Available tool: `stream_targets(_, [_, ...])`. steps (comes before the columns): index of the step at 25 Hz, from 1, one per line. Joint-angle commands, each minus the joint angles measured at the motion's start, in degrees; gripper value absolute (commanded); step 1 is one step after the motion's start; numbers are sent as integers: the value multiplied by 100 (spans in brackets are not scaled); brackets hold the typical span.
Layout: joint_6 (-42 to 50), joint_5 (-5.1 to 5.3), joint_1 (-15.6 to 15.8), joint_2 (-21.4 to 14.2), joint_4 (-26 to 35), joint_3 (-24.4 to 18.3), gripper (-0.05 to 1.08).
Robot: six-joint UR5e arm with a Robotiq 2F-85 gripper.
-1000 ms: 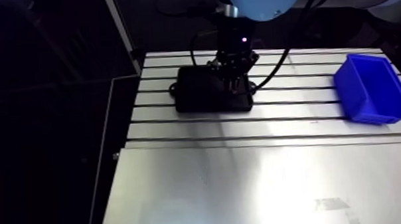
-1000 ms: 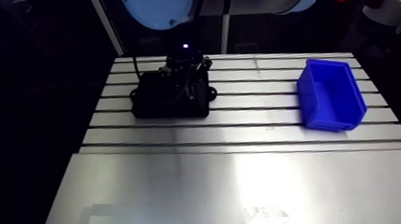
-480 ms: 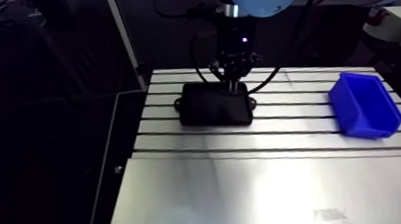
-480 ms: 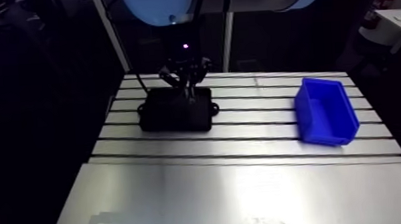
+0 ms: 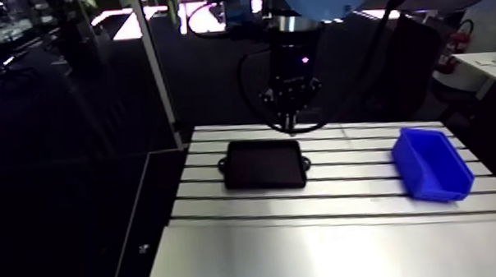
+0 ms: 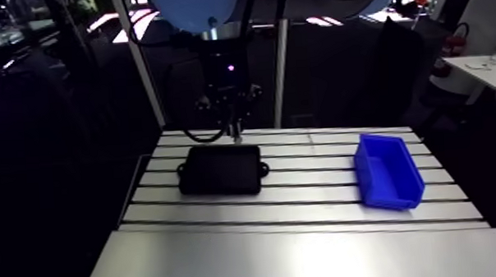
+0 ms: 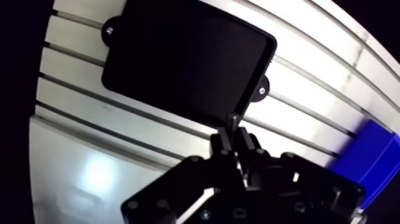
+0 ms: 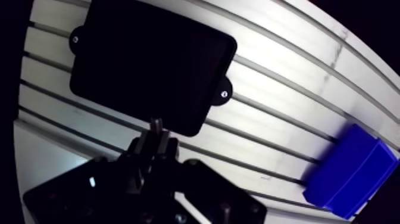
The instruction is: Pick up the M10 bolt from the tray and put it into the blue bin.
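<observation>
Nearest in the arm view, smooth plate of the counter (image 5: pixel 324 255). Beyond it, on the slotted part, black tray (image 5: pixel 263 164) lying flat, blue bin (image 5: pixel 430 163) well apart from it along the same slots. Farthest back, raised above the tray's far edge, gripper (image 7: pixel 233 137) clamped shut on the M10 bolt (image 7: pixel 232 121), grey tip poking out past the fingertips (image 7: pixel 245 146), clear of both tray and bin.

You have a slotted aluminium table (image 5: pixel 323 242), smooth plate along its near edge in the arm view and grooves running across its far part. On the grooved part a black tray (image 5: pixel 264 164) lies flat toward the far left corner. A blue bin (image 5: pixel 431 164) sits near the right edge, well apart from it.
</observation>
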Motion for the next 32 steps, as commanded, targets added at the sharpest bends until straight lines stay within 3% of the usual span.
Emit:
stream_targets(1, [-1006, 19, -215, -387, 191, 7, 106])
stream_targets(4, [-1745, 45, -497, -598, 279, 60, 106])
stream_targets(7, [-2571, 71, -980, -739, 297, 147, 106])
stream_targets(11, [-3626, 230, -1411, -879, 288, 244, 105])
stream_targets(15, [-4787, 309, -1877, -1020, 288, 271, 105])
stream_targets(21, [-6299, 274, -2237, -1064, 297, 315, 104])
stream_targets(23, [-6712, 282, -2659, -1073, 306, 376, 104])
stream_targets(25, [-7134, 309, -2888, -1073, 306, 385, 104])
stream_targets(28, [-7626, 238, -2993, -1020, 297, 376, 103])
stream_targets(32, [-8303, 238, -3152, -985, 306, 367, 103])
